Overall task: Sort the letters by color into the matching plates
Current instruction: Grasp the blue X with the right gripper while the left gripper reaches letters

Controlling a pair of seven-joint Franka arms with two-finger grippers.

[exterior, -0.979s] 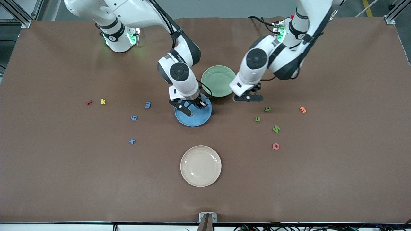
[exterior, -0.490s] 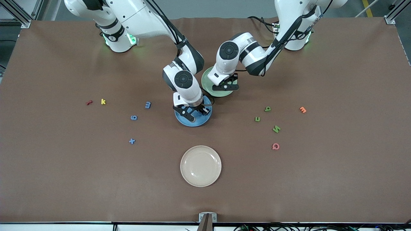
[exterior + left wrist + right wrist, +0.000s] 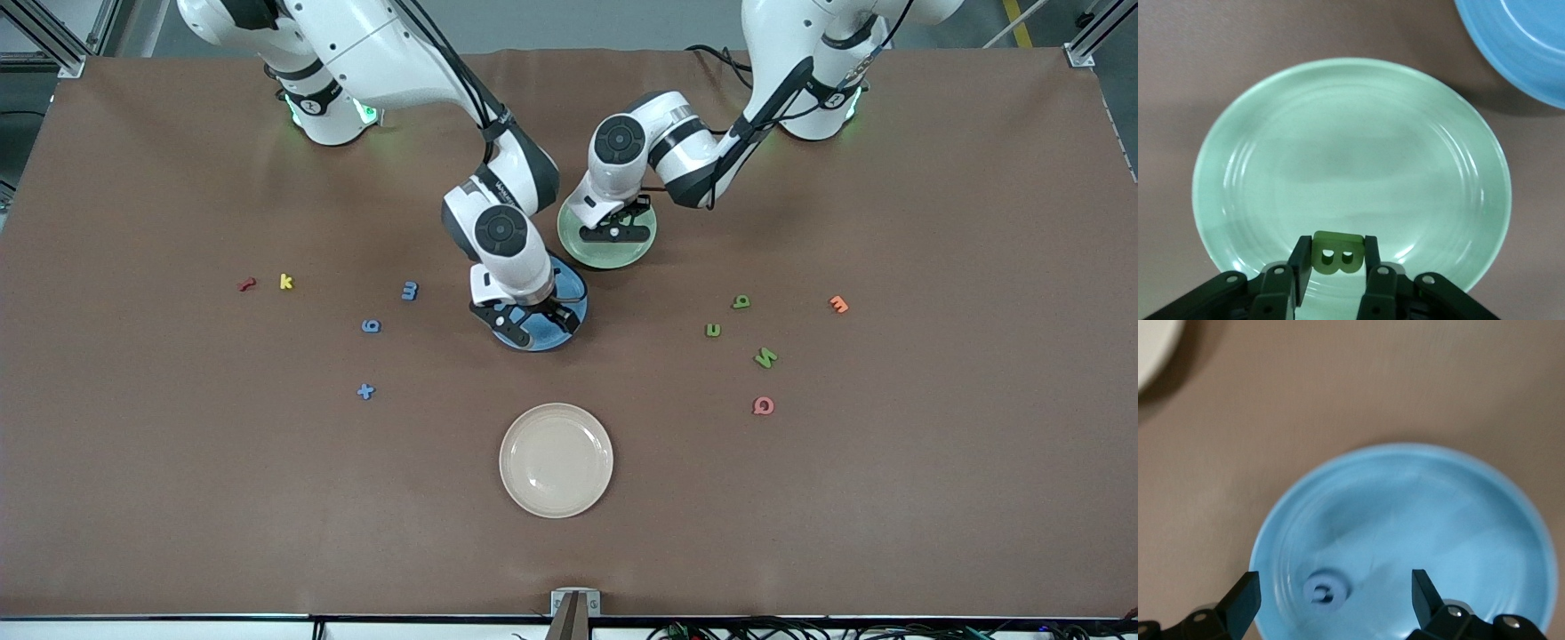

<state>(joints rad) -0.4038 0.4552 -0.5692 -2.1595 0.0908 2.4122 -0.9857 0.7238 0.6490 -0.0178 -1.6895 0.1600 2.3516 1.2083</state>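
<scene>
Two grippers — left (image 3: 1338, 267) pinching green B (image 3: 1337, 253), right (image 3: 1331, 600) spread wide.

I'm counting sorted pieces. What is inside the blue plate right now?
One blue letter lies in the blue plate, under the open right gripper. In the front view that arm covers part of the plate.

A robotics lab: a brown cloth-covered table (image 3: 178, 498) framed by bare aluminium posts (image 3: 1086, 36), black cables (image 3: 800, 629) trailing along its edge.
</scene>
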